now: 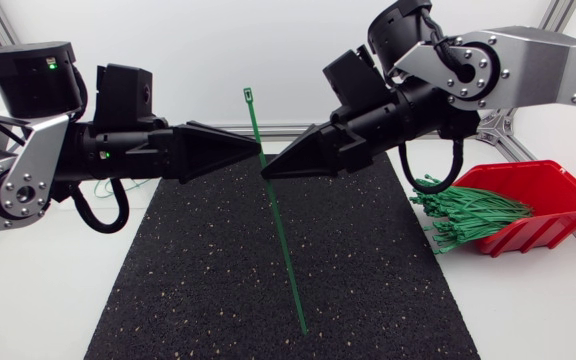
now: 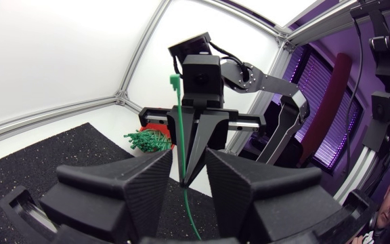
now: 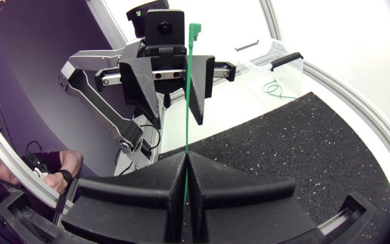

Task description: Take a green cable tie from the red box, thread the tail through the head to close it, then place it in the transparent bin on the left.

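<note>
So the right gripper (image 1: 266, 172) is clamped tight on a green cable tie (image 1: 280, 230), pinching it in its upper part. In the right wrist view its two fingers meet flush on the strap with no gap at all. The tie stands nearly upright, a bit tilted, with its head (image 1: 249, 95) sticking up above both grippers and its tail (image 1: 303, 330) hanging down below them over the black mat (image 1: 198, 290). The left gripper (image 1: 256, 152) is nose to nose with the right one, tips just beside each other, and its fingers are spread apart. The strap runs through the gap between them, just above the right gripper's pinch, and neither finger seems to press on it. Well off behind the right gripper sits the red box (image 1: 548, 195), with a bundle of green ties (image 1: 468, 215) spilling out of its open front. The transparent bin (image 3: 276, 54) is out behind the left gripper, and there's a thin green loop (image 3: 271, 88) near it, probably another tie. It's too small to tell whether it lies in the bin or beside it.
</note>
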Motion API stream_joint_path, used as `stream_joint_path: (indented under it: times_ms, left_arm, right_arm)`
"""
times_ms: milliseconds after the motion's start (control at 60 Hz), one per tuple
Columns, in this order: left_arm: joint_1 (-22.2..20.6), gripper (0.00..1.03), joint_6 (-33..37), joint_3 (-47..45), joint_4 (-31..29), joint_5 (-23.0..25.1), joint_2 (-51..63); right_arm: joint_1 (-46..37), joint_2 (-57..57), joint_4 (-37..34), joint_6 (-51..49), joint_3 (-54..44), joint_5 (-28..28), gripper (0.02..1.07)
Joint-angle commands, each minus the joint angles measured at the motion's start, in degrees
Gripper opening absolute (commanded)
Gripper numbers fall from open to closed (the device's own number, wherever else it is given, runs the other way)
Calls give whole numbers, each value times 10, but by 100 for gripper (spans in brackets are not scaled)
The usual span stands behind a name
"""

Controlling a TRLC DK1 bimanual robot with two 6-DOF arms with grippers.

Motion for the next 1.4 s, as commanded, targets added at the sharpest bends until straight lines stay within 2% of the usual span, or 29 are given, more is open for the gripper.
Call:
stream_joint_path:
  times_ms: [0, 700, 817, 1383]
  left_arm:
    - [6, 42, -19, 21, 6, 1, -3]
    - [11, 41, -44, 38, 54, -23, 24]
    - [11, 32, -55, 38, 59, -28, 30]
    - [3, 27, -77, 47, 87, -43, 48]
  right_arm:
    - [-4, -13, 10, 17, -19, -2, 8]
    - [-15, -20, 41, 40, -41, -3, 8]
    - [-13, -21, 47, 45, -44, -4, 8]
    - [-10, -14, 71, 63, -53, -7, 8]
